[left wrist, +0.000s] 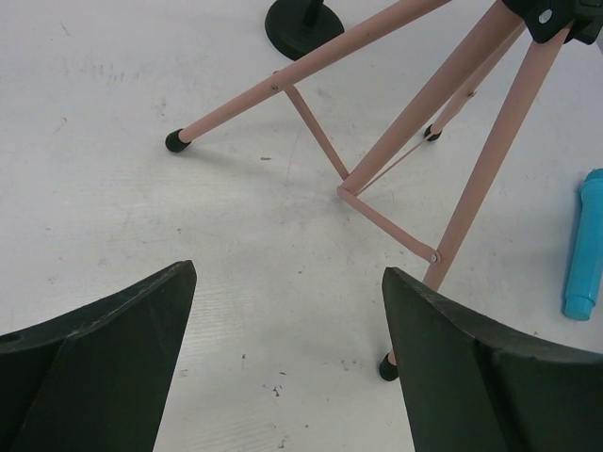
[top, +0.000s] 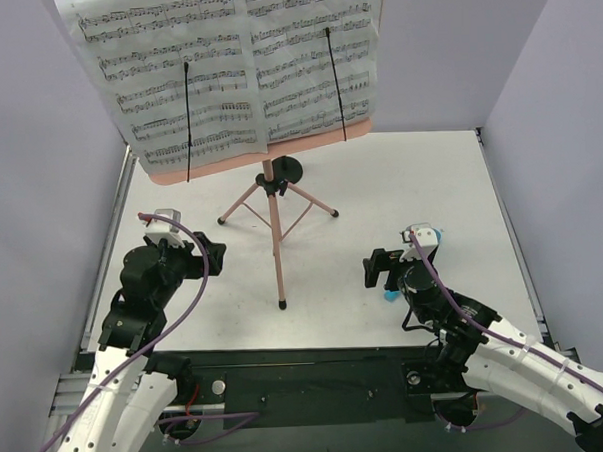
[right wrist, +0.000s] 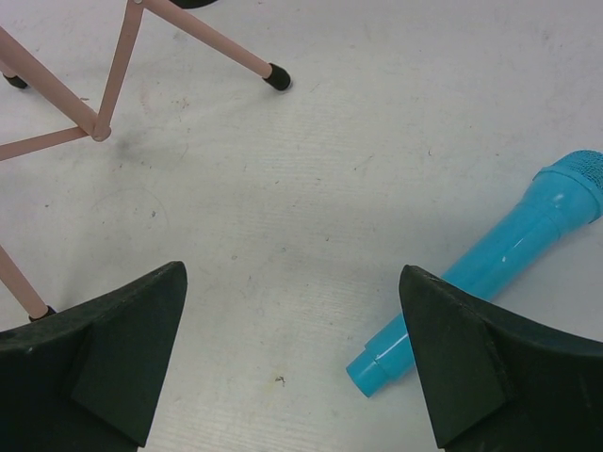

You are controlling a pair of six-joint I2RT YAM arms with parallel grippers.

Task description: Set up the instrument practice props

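The pink music-stand desk (top: pixel 219 167) stands at the back on its pink tripod (top: pixel 274 217). Two white sheet-music pages rest on it, the left page (top: pixel 155 72) and the right page (top: pixel 299 56), each under a black wire holder (top: pixel 188 121). My left gripper (top: pixel 215 257) is open and empty, well above the table, left of the tripod's near leg; the tripod shows in the left wrist view (left wrist: pixel 424 104) beyond the gripper (left wrist: pixel 289 273). My right gripper (top: pixel 376 271) is open and empty, right of the tripod. In the right wrist view (right wrist: pixel 293 271) it hovers over the table.
A blue toy microphone (right wrist: pixel 509 254) lies on the table just right of my right gripper's fingers; it also shows in the left wrist view (left wrist: pixel 586 245). A black round disc (top: pixel 286 170) sits behind the tripod. Grey walls close in the white table (top: pixel 410 181) on both sides.
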